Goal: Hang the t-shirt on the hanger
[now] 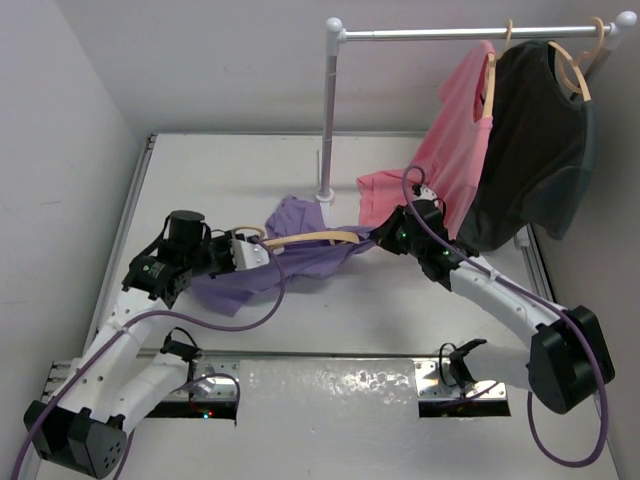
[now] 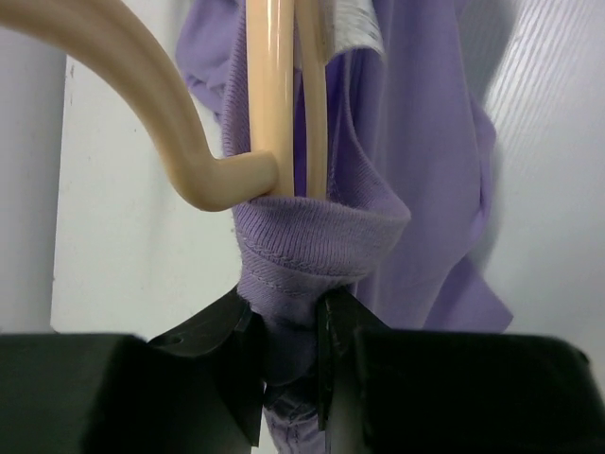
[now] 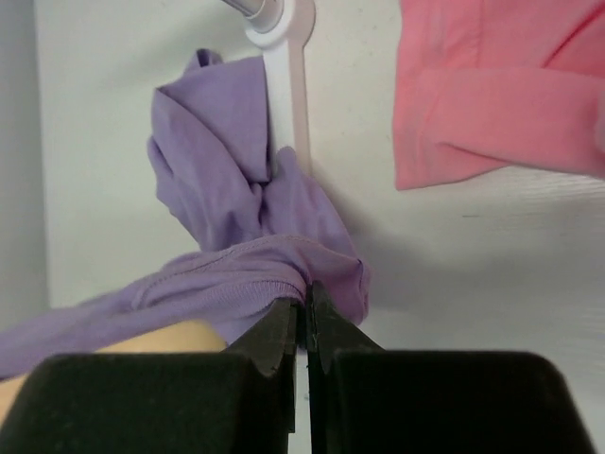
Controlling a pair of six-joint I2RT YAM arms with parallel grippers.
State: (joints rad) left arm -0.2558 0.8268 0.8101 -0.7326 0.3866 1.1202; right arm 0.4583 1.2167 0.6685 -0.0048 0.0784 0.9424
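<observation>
The lavender t-shirt [image 1: 300,255] lies bunched on the table between my two grippers, with the tan hanger [image 1: 315,238] lying across it. In the left wrist view the hanger's stem and hook [image 2: 269,104] run into the shirt's ribbed collar [image 2: 312,236]. My left gripper [image 1: 240,252] is shut on a fold of that collar [image 2: 288,336]. My right gripper [image 1: 385,232] is shut on the shirt's collar edge [image 3: 284,284] at the hanger's other end; one hanger arm [image 3: 170,336] shows under the cloth there.
A white rack with a pole [image 1: 327,120] and a foot [image 3: 274,19] stands behind the shirt. A pink shirt [image 1: 450,150] and a black shirt [image 1: 535,150] hang on it on like hangers. The pink hem [image 3: 492,104] hangs close above my right gripper.
</observation>
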